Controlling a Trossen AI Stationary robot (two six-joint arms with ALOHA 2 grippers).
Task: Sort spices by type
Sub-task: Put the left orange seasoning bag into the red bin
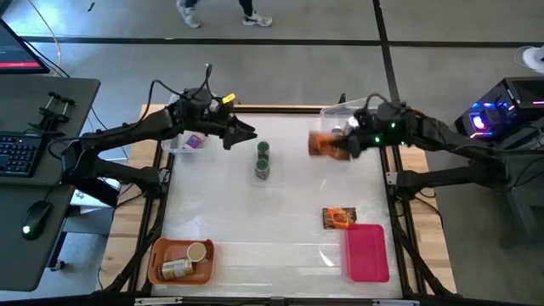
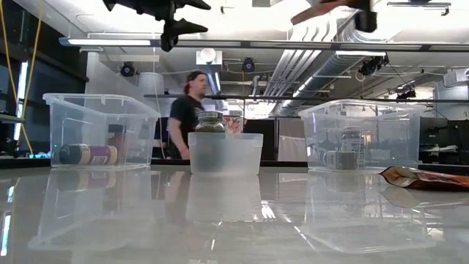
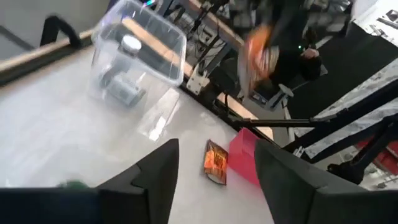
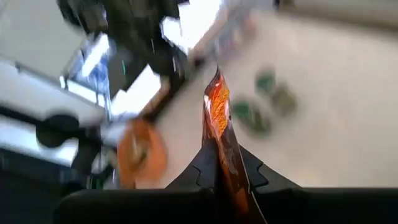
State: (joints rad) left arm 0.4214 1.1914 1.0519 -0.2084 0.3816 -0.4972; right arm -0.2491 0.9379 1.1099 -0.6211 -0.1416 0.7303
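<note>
My right gripper (image 1: 340,146) is raised above the table's far right part and is shut on an orange-red foil packet (image 1: 323,143). A second packet (image 1: 339,218) lies flat beside the pink tray (image 1: 367,252). Two green-lidded jars (image 1: 263,161) stand at the table's middle; the low view shows one jar (image 2: 210,121) in a small clear tub (image 2: 225,152). The orange tray (image 1: 161,255) at the near left holds tan-lidded jars (image 1: 189,259). My left gripper (image 1: 246,133) hangs open and empty, high up just left of the green-lidded jars. My right gripper pinches the orange-red packet between its two fingers (image 4: 202,171), at one end of the packet (image 4: 225,163). The fingers come in from the table's right, roughly level. The packet stands on edge and sticks out past the fingertips toward the left, lifted clear of the table.
Two larger clear tubs stand at the far corners: the left one (image 1: 183,143) holds a jar lying down, the right one (image 1: 344,112) holds jars and sits just behind my right gripper. A person stands in the room beyond the table (image 2: 187,110). Bare tabletop lies between the two trays.
</note>
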